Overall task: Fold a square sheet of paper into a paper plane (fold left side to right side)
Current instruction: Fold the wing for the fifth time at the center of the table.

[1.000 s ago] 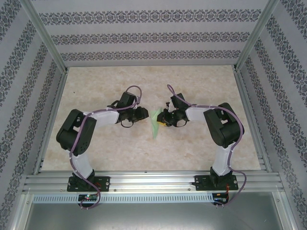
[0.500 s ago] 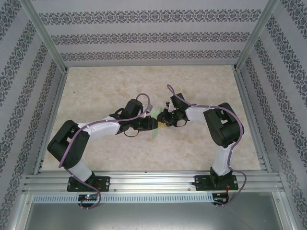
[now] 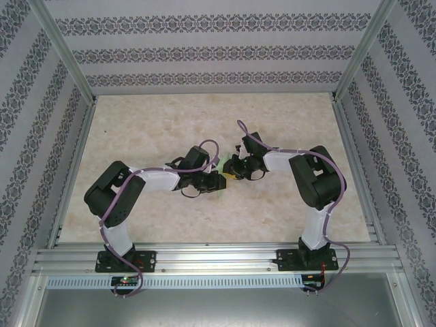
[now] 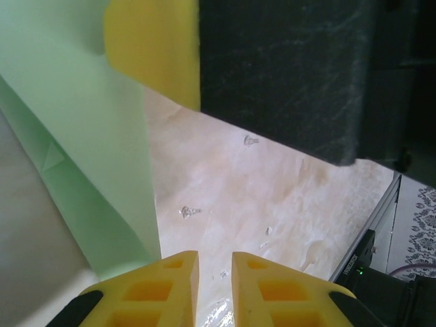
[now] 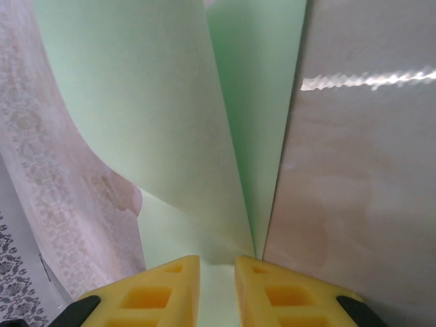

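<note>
Jaws of the left gripper [image 4: 214,272], at the bottom edge of the left wrist view, stand nearly together, with a narrow slot through which bare worktop [image 4: 272,197] shows. The sheet of paper [image 4: 82,122] runs down the left of that frame, and its lower edge meets the tip of the lower-left finger. Whether any layer is pinched cannot be told.

Jaws of the right gripper [image 5: 218,272], at the bottom of the right wrist view, are part open over the sheet of paper: green fills the slot between them. Above it, a curved flap bows toward the upper left and a flatter panel rises at upper centre. Both converge just above the lower-right finger.

In the top external view, the two grippers sit just beside each other at the centre of the worktop, with slivers of green between and below them.

Hazards from this state:
1. Partial grip. If the left jaws close beside the edge, or on one layer only, the flap is likely to slip and the crease to run skew.
2. Tearing. The paper is thin; opposed pulls from both arms could rip it once clamped.
3. Collision. The grippers are very close; a small sideways error could knock them together.
</note>
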Robot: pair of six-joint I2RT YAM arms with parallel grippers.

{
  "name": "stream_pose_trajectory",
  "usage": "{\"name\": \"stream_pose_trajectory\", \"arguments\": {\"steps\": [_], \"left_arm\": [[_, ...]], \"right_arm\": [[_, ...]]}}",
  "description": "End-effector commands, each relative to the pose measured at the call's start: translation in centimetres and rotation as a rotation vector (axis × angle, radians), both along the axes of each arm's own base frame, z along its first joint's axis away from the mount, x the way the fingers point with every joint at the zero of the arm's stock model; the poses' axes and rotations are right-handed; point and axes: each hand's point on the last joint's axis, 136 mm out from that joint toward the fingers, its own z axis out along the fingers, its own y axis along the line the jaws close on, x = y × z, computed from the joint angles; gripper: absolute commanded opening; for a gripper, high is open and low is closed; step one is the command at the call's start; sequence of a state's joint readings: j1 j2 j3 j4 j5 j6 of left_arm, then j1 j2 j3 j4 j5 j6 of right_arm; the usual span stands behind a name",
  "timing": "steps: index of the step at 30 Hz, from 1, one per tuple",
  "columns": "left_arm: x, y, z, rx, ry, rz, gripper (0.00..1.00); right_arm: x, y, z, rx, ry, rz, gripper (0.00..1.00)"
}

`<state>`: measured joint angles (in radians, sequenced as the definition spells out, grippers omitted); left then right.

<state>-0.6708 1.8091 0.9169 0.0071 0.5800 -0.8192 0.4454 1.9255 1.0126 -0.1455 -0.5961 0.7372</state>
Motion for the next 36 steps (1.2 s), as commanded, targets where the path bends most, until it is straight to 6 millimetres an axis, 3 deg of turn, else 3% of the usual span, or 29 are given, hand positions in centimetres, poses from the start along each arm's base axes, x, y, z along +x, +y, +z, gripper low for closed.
{"name": "stream_pose_trajectory", "arguments": {"steps": [1, 36], "left_arm": [[-0.1, -0.7, -0.2, 0.0, 0.016, -0.012, 0.21], [-2.6, 2.5, -4.7, 0.179, 0.121, -0.012, 0.19]], "right_arm": [[-2.3, -1.7, -4.2, -0.14, 0.093, -0.001, 0.23], [-1.9, -1.7, -3.6, -0.137, 0.072, -0.002, 0.24]]}}
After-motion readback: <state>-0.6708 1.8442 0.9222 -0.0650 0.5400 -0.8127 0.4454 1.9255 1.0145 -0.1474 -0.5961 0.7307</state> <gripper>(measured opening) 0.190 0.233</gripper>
